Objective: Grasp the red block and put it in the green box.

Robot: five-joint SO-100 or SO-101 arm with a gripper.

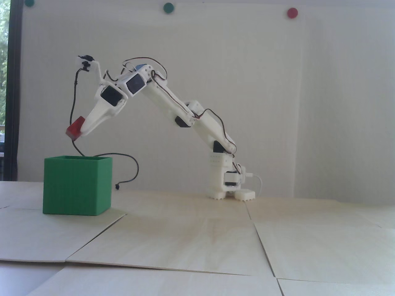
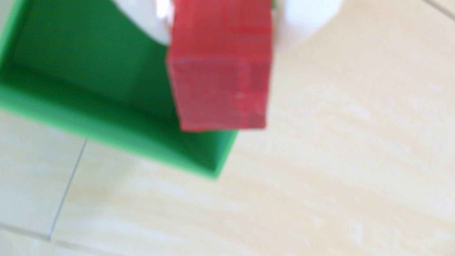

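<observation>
Above the open green box (image 1: 77, 185) in the fixed view, the gripper (image 1: 81, 131) clamps the red block (image 1: 75, 128); the block hangs clear of the rim.

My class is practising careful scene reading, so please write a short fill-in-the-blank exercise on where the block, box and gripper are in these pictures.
1. The gripper is shut on the ____ block.
2. In the fixed view the block hangs ____ the green box, not touching it.
3. Inside, the box is ____.
4. On the wall, two green magnets sit left of one ____ magnet.

Missing words: red; above; empty; red
</observation>
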